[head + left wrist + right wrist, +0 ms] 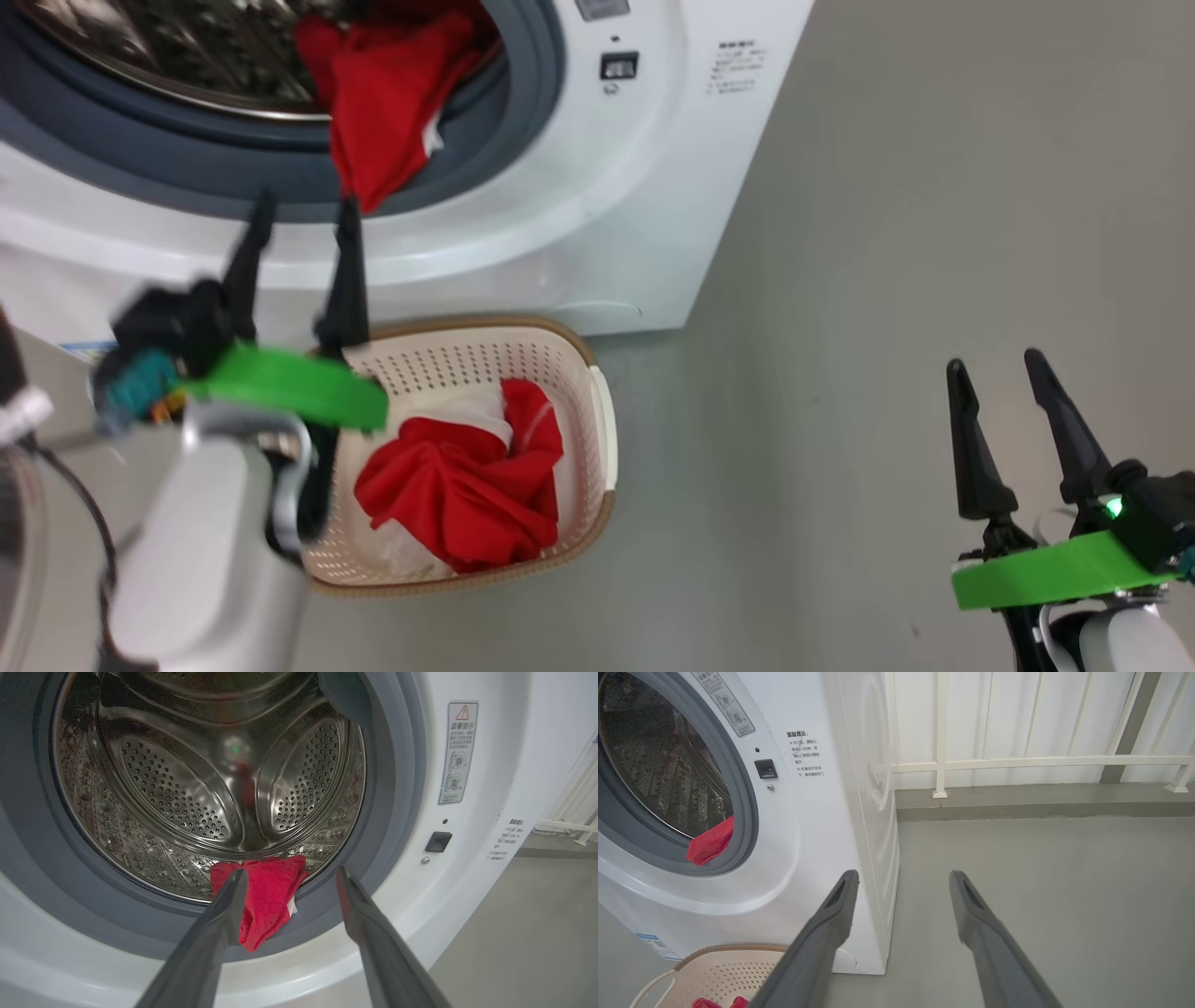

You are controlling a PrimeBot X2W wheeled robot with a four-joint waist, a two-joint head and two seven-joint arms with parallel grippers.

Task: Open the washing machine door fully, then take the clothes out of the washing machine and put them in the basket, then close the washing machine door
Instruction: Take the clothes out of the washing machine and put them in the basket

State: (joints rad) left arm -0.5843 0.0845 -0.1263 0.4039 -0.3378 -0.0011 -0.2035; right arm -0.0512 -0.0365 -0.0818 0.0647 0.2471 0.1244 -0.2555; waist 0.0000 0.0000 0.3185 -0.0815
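Note:
The white washing machine [644,168] stands with its mouth uncovered; the washing machine door is open, partly in view at the left. A red piece of the clothes [392,103] hangs over the grey-blue gasket at the drum's lower edge [266,896] [712,842]. More red clothes [467,485] lie in the cream basket [597,420] on the floor in front of the washer. My left gripper [303,210] is open, its tips just below and in front of the hanging garment [289,872], holding nothing. Off to the right, above the floor, my right gripper [994,364] is open and empty.
Grey floor [887,280] spreads right of the washer. A white railing and wall [1017,760] stand behind it, with a low kerb along the floor. The basket rim [733,949] sits close against the washer's front.

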